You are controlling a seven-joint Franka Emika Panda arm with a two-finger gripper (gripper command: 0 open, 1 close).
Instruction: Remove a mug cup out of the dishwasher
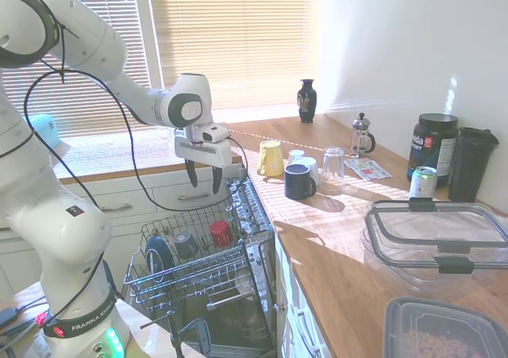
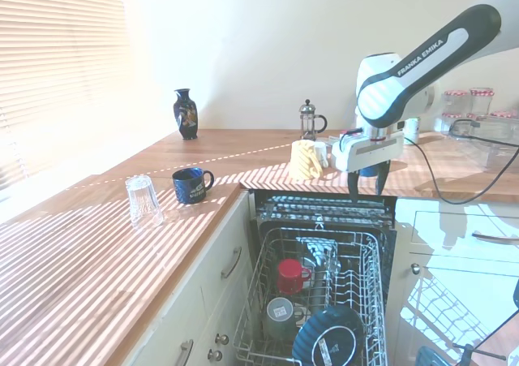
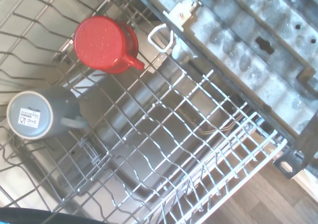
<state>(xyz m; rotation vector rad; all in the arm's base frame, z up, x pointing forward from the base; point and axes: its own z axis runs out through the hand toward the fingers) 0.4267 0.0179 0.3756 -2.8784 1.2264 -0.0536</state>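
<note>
Mug cup (image 3: pixel 106 43): one, glossy red, upside down in the rack (image 2: pixel 268 273).
Grey mug (image 3: pixel 37 115): one, beside it.
Blue plate (image 2: pixel 328 336): seemingly one.
Gripper (image 1: pixel 203 177): fingers apart, empty, above the dishwasher (image 2: pixel 391 244).

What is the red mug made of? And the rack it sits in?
The red mug looks like glazed ceramic: glossy, with thick walls and a speckled base, though that look alone can't settle it. The rack looks like coated metal wire: thin grey rods crossing in a grid.
</note>
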